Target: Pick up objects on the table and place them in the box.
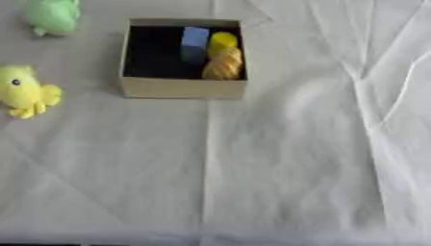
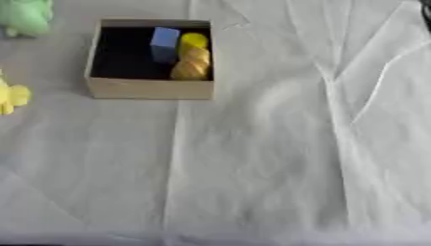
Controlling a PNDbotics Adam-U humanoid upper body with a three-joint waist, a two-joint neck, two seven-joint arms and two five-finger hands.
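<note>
Neither hand shows in either view, so whether their fingers are apart or together cannot be told. The open cardboard box (image 1: pixel 181 89) sits toward the far left of the white cloth-covered table (image 1: pixel 286 158), and against its right wall a yellow cylinder stands behind a yellow twisted object (image 1: pixel 224 57), with a blue block to their left. Outside it, well to the left, a yellow plush toy (image 1: pixel 25 92) lies on the cloth and a green plush toy (image 1: pixel 52 15) lies at the far corner.
</note>
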